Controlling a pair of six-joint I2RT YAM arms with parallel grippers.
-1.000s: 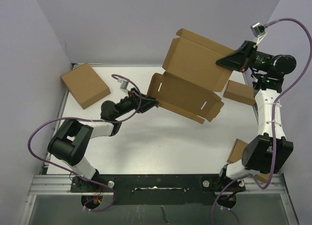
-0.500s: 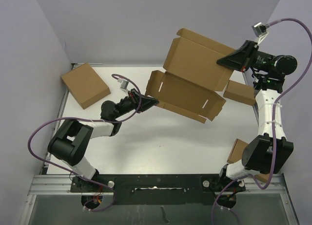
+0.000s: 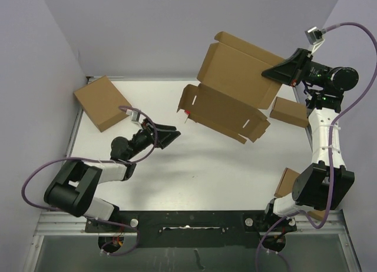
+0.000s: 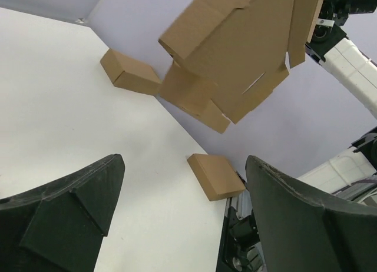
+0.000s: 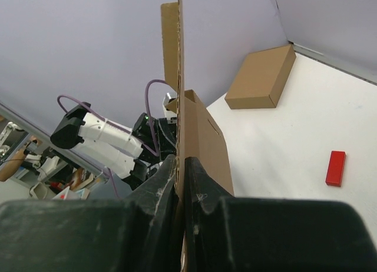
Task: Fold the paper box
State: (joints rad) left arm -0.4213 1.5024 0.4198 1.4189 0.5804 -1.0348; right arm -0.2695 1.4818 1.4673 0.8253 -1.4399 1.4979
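The paper box (image 3: 235, 86), a brown die-cut blank with flaps half raised, hangs in the air over the far right of the table. My right gripper (image 3: 275, 72) is shut on its right edge; in the right wrist view the fingers (image 5: 181, 163) pinch the thin cardboard panel (image 5: 200, 136) edge-on. My left gripper (image 3: 171, 136) stands open, low over the table, to the left of and below the box and apart from it. In the left wrist view the box (image 4: 235, 48) hangs above and beyond the wide-spread fingers (image 4: 76, 195), with nothing between them.
Ready-made brown boxes lie at the far left (image 3: 103, 102), at the right edge (image 3: 288, 112) and near the right arm's base (image 3: 287, 181). A small red block (image 5: 336, 168) lies on the table under the held blank. Walls close the table's back and sides.
My left gripper let go of the box's left flap, opened wide and drew back down and to the left. The box's lower panel shifted slightly. The right arm kept its grip.
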